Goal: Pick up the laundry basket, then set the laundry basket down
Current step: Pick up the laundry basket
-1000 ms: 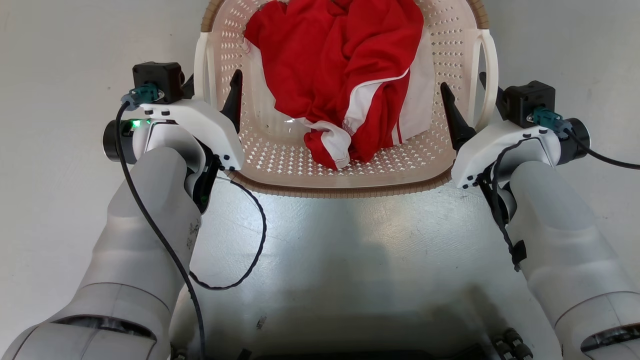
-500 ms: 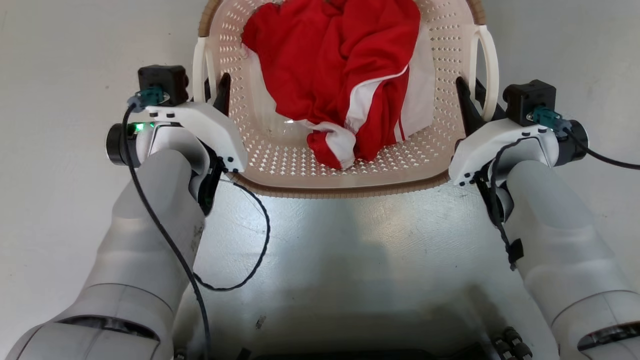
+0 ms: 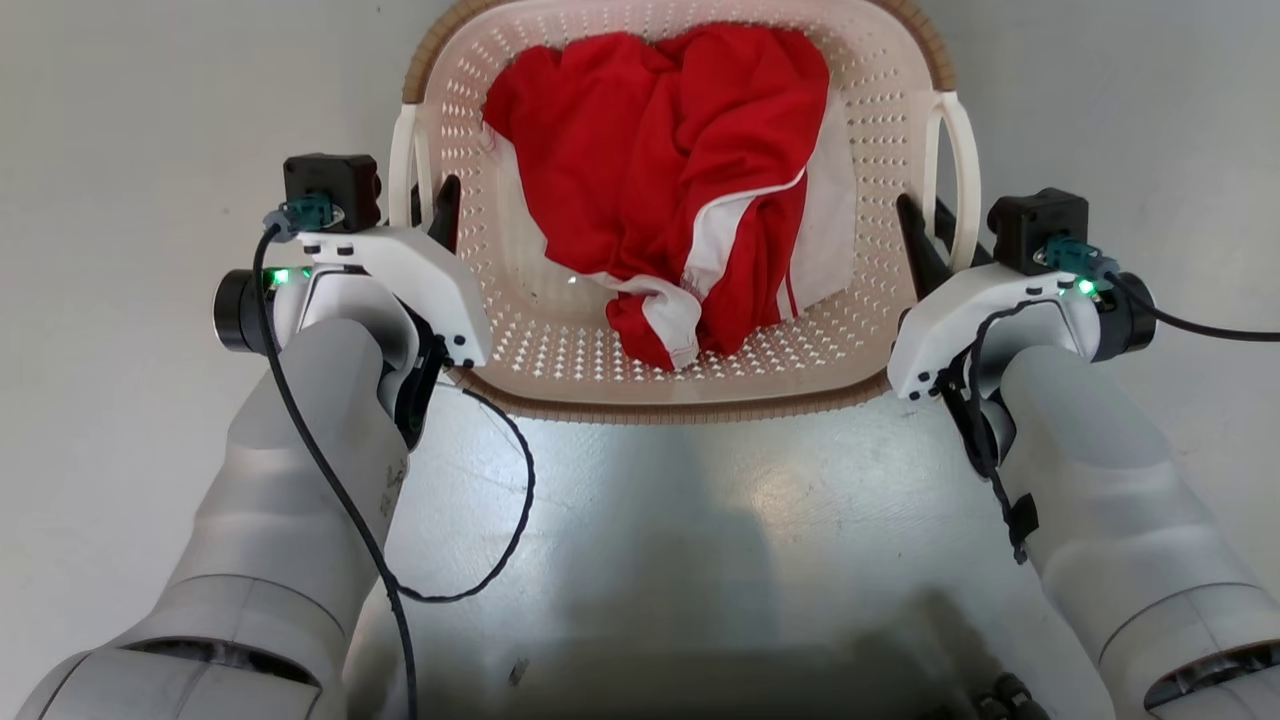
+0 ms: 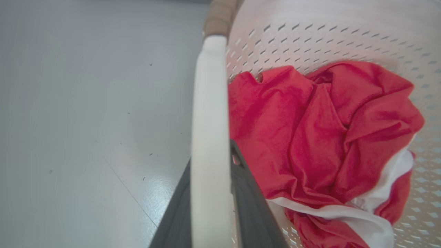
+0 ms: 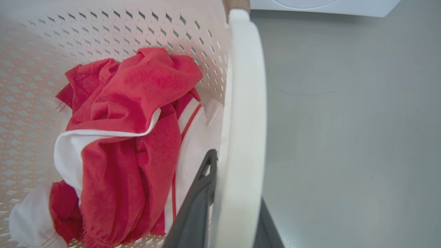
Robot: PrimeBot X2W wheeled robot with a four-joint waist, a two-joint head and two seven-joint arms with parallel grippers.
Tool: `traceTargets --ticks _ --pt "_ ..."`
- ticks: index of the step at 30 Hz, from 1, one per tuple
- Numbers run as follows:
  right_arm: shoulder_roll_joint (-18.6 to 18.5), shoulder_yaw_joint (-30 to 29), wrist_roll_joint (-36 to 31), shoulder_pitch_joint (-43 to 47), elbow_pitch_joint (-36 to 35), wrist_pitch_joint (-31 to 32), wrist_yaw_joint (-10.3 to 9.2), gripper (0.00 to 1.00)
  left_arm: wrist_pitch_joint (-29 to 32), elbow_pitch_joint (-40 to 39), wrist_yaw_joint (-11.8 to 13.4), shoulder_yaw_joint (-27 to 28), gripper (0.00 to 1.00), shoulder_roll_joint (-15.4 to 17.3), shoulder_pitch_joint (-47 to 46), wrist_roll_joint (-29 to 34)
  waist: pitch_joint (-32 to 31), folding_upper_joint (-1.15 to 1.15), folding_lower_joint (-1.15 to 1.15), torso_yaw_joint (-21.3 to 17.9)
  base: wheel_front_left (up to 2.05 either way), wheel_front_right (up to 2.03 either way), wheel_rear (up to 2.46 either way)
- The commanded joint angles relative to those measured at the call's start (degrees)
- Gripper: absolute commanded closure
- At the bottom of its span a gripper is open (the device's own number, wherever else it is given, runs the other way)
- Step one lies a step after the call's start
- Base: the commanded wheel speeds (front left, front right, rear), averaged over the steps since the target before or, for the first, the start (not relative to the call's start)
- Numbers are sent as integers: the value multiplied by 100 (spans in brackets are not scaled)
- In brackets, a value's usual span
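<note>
Reaches up the head view from 7 o'clock with the pale left forearm [image 3: 300, 480] and from 5 o'clock with the pale right forearm [image 3: 1100, 480], over glossy grey floor [image 3: 700, 520], with a thin black cable [image 3: 528, 480] looping off the left wrist toward 6 o'clock. Clamps the left pincer [image 3: 430, 205] at 10 o'clock onto the white left handle [image 3: 403, 165]: one dark finger outside the loop, the other inside it, next to the perforated wall. Clamps the right pincer [image 3: 925, 225] at 2 o'clock onto the right handle [image 3: 965, 170] in the same way, a finger on either side of the loop. Repeats as much in each wrist view, with the white strip of handle running up from 6 o'clock, squeezed between two dark fingers. Holds the laundry basket [image 3: 660, 408] between the two pincers, spanning the head view from the centre to 12 o'clock, brown woven-look rim nearest and cream perforated walls beyond. Cannot tell whether sitting on the floor or raised off it. Carries inside a crumpled red garment [image 3: 680, 170] with white trim, heaped from the basket's middle toward its far wall, its white part against the wall at 2 o'clock. Ends farthest off, at 12 to 1 o'clock in the right wrist view, with the edge of a white object [image 5: 324, 7] beyond the floor.
</note>
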Motion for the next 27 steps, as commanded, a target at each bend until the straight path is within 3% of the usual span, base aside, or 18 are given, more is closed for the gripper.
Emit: traceTargets --ticks 1,16,27 --pt "47 292 74 261 74 -27 47 100 -38 -44 -25 17 100 227 178 34 -141 0 0 -38 0 0 0" --pt "47 1630 1339 1066 74 662 47 100 195 198 71 -271 100 184 1003 47 -1429 0 0 -241 0 0 0" --pt "47 2494 1994 1918 43 1180 47 100 404 190 43 -718 100 163 2109 -327 -2899 0 0 -350 0 0 0"
